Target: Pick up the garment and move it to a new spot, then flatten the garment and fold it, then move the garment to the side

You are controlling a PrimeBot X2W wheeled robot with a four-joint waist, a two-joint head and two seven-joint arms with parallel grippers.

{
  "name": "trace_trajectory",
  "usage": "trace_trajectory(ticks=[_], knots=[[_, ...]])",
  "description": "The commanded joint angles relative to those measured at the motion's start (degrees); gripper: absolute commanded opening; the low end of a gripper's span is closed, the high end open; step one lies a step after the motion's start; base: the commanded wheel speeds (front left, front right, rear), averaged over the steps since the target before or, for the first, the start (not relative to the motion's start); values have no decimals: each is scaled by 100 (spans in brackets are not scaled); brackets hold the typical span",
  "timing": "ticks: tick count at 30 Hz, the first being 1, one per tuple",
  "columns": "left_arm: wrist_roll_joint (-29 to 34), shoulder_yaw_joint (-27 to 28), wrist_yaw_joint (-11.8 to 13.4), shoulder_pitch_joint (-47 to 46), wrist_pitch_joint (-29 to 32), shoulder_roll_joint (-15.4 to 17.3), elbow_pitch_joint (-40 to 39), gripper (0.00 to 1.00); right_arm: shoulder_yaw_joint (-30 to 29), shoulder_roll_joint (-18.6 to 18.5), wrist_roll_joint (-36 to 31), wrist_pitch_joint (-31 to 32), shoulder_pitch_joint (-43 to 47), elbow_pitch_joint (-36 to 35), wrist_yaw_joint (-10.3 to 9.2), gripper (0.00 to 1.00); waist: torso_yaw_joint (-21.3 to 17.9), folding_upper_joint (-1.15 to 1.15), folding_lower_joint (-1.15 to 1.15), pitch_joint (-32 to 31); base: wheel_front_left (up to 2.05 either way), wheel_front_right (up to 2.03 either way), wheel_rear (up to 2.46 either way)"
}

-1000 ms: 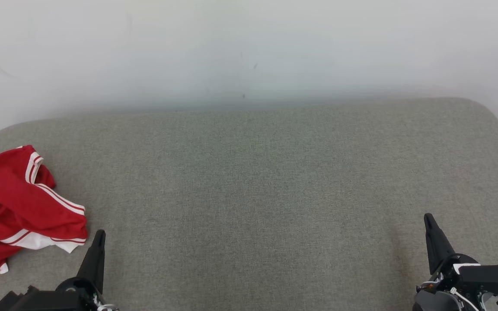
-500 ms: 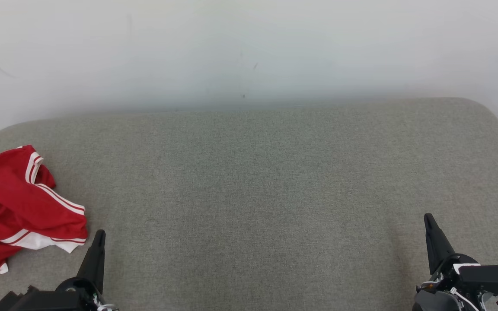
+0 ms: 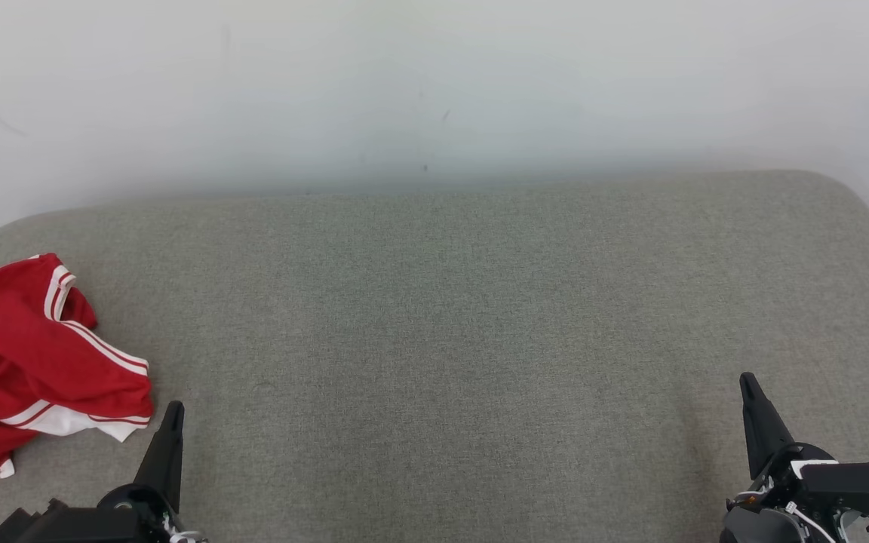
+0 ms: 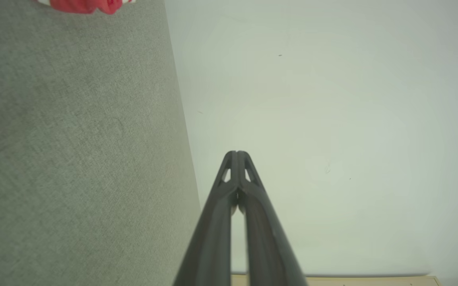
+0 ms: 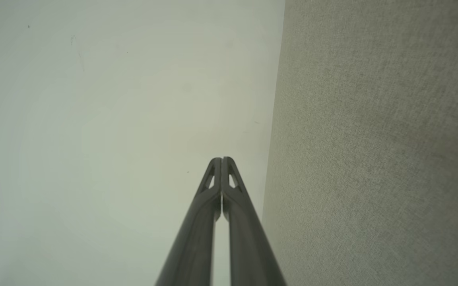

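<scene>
Red white-striped garment (image 3: 35,354) crumpled, untouched; pickup pending. Left gripper (image 3: 174,409) just beside it, right gripper (image 3: 746,379) well apart, both with fingers together. Next: open left, reach.

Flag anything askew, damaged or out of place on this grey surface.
The red garment lies crumpled, not flat, at the left end of the grey surface. No damage or spill shows; nothing else stands out.

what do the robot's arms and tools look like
The left tool and right tool are both black. Each has two long, slim fingers that taper to a point, with small triangular cut-outs near the tips. Behind them are blocky black wrist parts. The right wrist housing has a thin white cable and a small white patch.
</scene>
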Motion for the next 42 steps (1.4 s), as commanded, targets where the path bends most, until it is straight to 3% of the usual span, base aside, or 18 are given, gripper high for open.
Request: trace_trajectory(ticks=[1,19,20,33,42], knots=[[-23,4,-2,-23,20,30,-18,0,-3,6,3,12,53,-13,-13,0,0,0,0,0,0,0,0],[-23,5,-2,-23,20,30,-18,0,-3,6,3,12,53,-13,-13,0,0,0,0,0,0,0,0],[0,0,0,0,0,0,0,100,0,0,0,0,0,0,0,100,0,0,0,0,0,0,0],[136,-151,0,186,-261,-31,91,100,265,7,-208,-265,125,85,-1,100,-14,0,0,-63,0,0,0],[796,-125,38,261,-503,-23,38,100,417,-5,-1131,-506,133,156,-2,100,-25,0,0,-127,0,0,0]])
